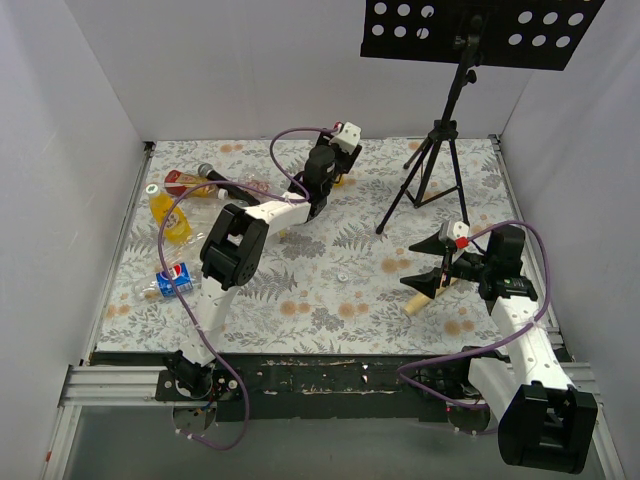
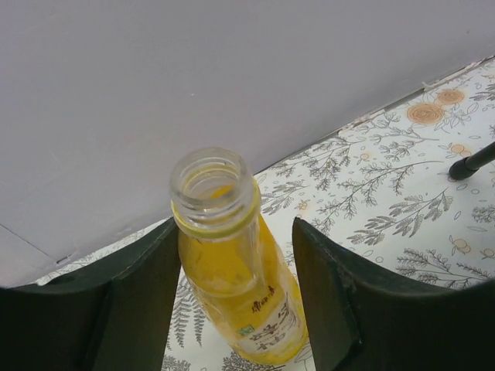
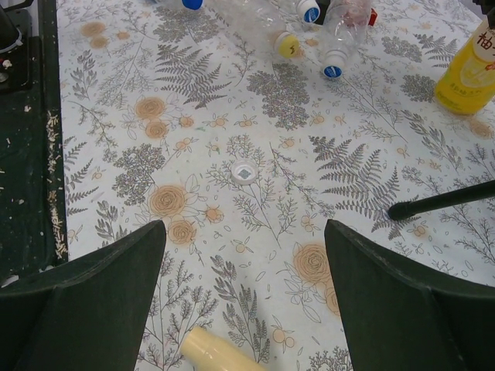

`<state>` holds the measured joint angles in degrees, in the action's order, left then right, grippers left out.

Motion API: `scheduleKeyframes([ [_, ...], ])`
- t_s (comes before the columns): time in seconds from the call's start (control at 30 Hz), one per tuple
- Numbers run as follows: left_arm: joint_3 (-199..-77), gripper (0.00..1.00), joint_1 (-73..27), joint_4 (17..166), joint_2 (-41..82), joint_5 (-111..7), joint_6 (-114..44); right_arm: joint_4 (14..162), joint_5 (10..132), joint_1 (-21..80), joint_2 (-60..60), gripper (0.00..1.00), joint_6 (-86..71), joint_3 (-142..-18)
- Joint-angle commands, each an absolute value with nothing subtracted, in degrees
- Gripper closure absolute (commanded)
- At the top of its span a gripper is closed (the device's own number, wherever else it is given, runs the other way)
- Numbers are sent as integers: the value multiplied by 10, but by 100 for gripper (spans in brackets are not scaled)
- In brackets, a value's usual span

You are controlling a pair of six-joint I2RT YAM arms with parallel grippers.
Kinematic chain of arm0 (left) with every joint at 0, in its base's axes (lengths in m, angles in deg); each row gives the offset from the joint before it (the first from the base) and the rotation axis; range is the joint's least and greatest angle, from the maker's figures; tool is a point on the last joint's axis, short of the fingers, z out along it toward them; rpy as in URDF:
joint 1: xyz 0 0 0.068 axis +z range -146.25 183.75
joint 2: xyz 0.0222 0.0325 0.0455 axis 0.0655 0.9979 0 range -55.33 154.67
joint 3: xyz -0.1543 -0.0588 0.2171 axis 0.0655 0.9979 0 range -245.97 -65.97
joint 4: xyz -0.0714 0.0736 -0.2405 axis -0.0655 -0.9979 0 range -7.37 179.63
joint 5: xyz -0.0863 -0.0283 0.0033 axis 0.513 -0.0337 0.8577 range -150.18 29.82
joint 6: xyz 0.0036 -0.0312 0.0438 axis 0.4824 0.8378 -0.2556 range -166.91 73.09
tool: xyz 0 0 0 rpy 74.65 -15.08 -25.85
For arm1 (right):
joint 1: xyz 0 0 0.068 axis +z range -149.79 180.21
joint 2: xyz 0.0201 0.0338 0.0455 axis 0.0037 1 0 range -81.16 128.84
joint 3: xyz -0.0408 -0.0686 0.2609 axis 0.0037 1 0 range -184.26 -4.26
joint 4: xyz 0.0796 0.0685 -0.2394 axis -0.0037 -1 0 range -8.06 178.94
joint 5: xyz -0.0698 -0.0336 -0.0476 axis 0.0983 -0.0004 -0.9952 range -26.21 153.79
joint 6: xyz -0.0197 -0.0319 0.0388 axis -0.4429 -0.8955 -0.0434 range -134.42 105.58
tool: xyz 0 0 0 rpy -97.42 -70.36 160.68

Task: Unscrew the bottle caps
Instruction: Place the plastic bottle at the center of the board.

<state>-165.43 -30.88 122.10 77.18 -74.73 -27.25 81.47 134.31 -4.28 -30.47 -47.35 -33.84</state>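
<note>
In the left wrist view an orange-yellow bottle [image 2: 240, 290] stands upright near the back wall, its neck open with no cap on it. My left gripper [image 2: 236, 226] is open with the bottle between its fingers; in the top view the gripper [image 1: 335, 172] is at the far back. My right gripper [image 3: 244, 226] is open and empty over the cloth, on the right side in the top view [image 1: 425, 263]. A loose white cap [image 3: 245, 171] lies upside down ahead of it, mid-table [image 1: 342, 272]. Several more bottles lie at the left, among them an orange one [image 1: 170, 215] and a red-labelled one [image 1: 188, 180].
A tan cone-shaped stick [image 1: 425, 295] lies just below my right gripper. A black tripod stand [image 1: 430, 170] stands at the back right, with one leg [image 3: 441, 199] near my right gripper. A black microphone [image 1: 215, 175] and a blue-labelled bottle [image 1: 175, 280] lie at the left. White walls close in three sides.
</note>
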Motion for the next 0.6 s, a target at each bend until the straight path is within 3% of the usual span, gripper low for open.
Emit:
scheduleKeyframes([
  [0.0, -1649, 40, -305, 1213, 743, -749, -262, 813, 1352, -46, -306, 10, -483, -363],
  [0.2, -1654, 30, -304, 1198, 733, -751, -248, 812, 1352, -48, -309, 10, -482, -360],
  [0.57, -1638, 25, -303, 1186, 704, -774, -235, 816, 1355, -53, -315, 10, -481, -357],
])
